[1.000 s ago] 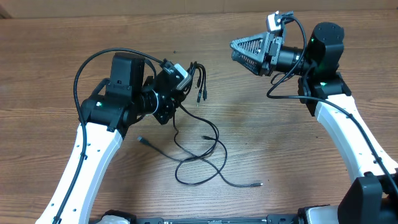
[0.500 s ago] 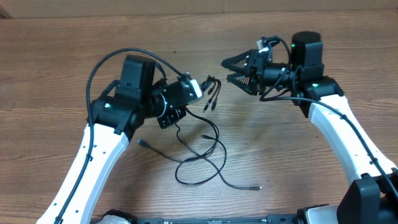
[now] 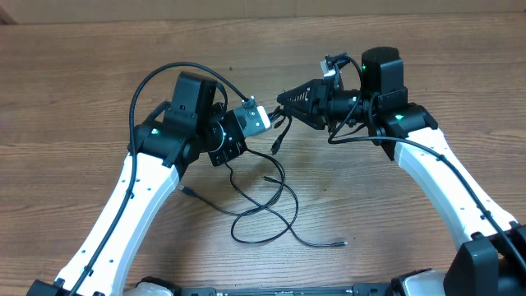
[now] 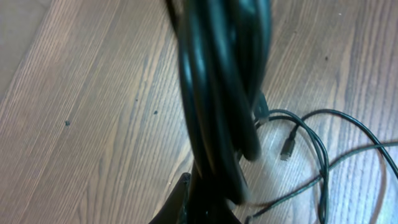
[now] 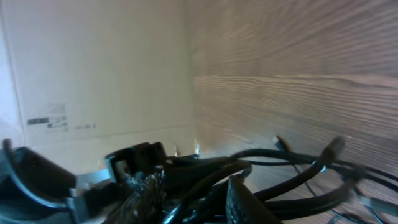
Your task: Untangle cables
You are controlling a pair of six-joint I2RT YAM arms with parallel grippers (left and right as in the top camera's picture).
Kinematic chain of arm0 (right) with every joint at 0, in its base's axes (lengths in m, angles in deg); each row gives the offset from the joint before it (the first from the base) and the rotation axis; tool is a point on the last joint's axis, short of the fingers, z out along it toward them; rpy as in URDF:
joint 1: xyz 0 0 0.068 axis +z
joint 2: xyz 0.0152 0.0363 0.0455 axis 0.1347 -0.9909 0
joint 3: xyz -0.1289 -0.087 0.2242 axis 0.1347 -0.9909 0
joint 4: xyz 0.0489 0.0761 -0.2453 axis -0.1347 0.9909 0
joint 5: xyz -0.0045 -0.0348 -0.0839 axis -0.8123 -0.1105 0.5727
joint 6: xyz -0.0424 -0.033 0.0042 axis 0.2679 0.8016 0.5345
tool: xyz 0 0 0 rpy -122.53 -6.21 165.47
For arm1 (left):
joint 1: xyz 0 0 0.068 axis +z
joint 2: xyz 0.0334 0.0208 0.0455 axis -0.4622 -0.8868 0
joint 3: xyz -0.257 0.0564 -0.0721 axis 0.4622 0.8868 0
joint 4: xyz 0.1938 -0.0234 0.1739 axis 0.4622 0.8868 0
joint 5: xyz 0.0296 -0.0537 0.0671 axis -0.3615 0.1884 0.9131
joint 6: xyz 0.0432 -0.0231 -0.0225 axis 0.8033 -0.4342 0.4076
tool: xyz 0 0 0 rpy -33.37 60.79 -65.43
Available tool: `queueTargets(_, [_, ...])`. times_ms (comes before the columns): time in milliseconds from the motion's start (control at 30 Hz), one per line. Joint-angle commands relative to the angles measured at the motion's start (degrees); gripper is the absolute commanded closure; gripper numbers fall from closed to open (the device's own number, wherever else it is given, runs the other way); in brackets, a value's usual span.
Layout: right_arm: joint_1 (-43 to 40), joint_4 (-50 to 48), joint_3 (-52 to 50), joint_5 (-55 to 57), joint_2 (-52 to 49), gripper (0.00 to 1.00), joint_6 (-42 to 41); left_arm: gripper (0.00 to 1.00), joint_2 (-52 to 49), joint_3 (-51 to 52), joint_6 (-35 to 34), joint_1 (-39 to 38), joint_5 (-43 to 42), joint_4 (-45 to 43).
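Note:
The cables point(image 3: 271, 205) are thin black cords that loop over the wooden table, with one plug tip point(image 3: 341, 242) lying far out. My left gripper point(image 3: 267, 123) is shut on a bunch of them and holds it off the table. In the left wrist view the held cables point(image 4: 217, 93) run up from my left gripper point(image 4: 208, 205), blurred and close. My right gripper point(image 3: 283, 100) meets that bunch from the right. In the right wrist view the cables point(image 5: 292, 155) fill the gap of my right gripper point(image 5: 196, 199), and both fingers are closing on them.
A beige wall point(image 3: 246, 8) borders the far edge of the table point(image 3: 82, 99). The thick black wire point(image 3: 148, 82) of the left arm arcs above its wrist. Loose cable loops point(image 4: 317, 149) lie under the raised bunch.
My right arm has swung left to the held bunch and its jaws have narrowed onto it. The left arm has shifted a little right with the cables.

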State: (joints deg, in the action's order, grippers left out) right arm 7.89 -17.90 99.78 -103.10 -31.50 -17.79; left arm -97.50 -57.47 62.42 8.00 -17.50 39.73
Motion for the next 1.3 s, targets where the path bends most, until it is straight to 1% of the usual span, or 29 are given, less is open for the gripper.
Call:
queueTargets(0, [1.1, 2.1, 0.7, 1.9, 0.4, 0.74, 2.4, 0.96, -0.6, 0.0, -3.2, -0.4, 0.2, -1.8])
queueTargets(67, [1.2, 3.4, 0.7, 2.8, 0.4, 0.76, 2.4, 0.96, -0.6, 0.0, -3.2, -0.4, 0.2, -2.6])
queueTargets(267, [1.3, 3.6, 0.7, 2.8, 0.4, 0.77, 2.4, 0.96, -0.6, 0.0, -3.7, -0.4, 0.3, -3.5])
queueTargets(367, [1.9, 3.8, 0.7, 2.8, 0.4, 0.77, 3.0, 0.96, -0.6, 0.0, -5.7, -0.4, 0.3, -4.9])
queueTargets(500, [3.7, 5.7, 0.7, 4.1, 0.4, 0.77, 5.3, 0.96, -0.6, 0.0, -11.8, -0.4, 0.4, -9.2])
queueTargets(667, [6.4, 10.3, 0.7, 7.5, 0.4, 0.79, 7.7, 0.96, -0.6, 0.0, -21.6, -0.3, 3.1, -15.4])
queueTargets(867, [7.9, 11.3, 0.7, 8.0, 0.4, 0.8, 8.7, 0.96, -0.6, 0.0, -28.7, -0.3, 9.0, -16.7])
queueTargets(1133, [7.8, 11.2, 0.7, 9.6, 0.4, 0.8, 8.6, 0.96, -0.6, 0.0, -29.4, -0.4, 9.5, -16.0])
queueTargets(1200, [7.5, 11.1, 0.7, 11.4, 0.4, 0.78, 8.6, 0.96, -0.6, 0.0, -29.3, -0.4, 9.4, -15.5])
queueTargets(1267, [6.8, 10.8, 0.7, 12.9, 0.4, 0.72, 8.6, 0.96, -0.6, 0.0, -28.7, -0.4, 9.4, -14.4])
